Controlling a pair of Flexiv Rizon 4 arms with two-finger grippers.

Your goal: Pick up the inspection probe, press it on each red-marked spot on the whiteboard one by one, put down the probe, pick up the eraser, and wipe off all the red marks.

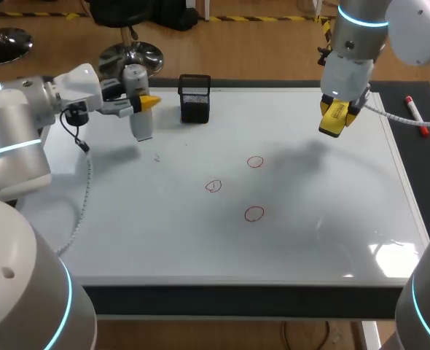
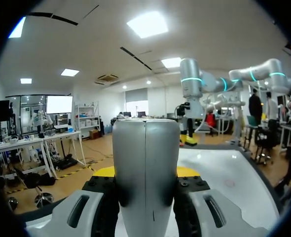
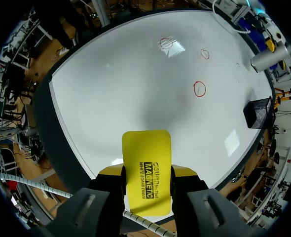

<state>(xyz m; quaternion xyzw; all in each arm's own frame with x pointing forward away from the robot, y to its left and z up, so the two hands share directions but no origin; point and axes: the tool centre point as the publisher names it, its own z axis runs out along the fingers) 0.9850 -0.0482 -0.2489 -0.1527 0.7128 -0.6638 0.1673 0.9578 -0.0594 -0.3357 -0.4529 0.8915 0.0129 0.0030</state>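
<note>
My left gripper (image 1: 143, 103) is clamped on the grey probe (image 1: 141, 125), held over the whiteboard (image 1: 310, 219) at its 10 o'clock corner. My right gripper (image 1: 339, 113) is closed on the yellow eraser (image 1: 332, 124) over 2 o'clock. 3 red marks (image 1: 254, 162) sit near centre, unwiped.

Whiteboard (image 1: 310, 240): glossy, smooth, glare lower right. Probe (image 2: 145, 163): smooth satin grey, metal-looking. Eraser (image 3: 146, 170): smooth yellow plastic. Holder (image 1: 194, 98) upper centre: black wire mesh.

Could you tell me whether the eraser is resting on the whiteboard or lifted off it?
Lifted off: the right gripper is shut on the eraser, which hangs above the whiteboard, its shadow lying apart from it.
</note>
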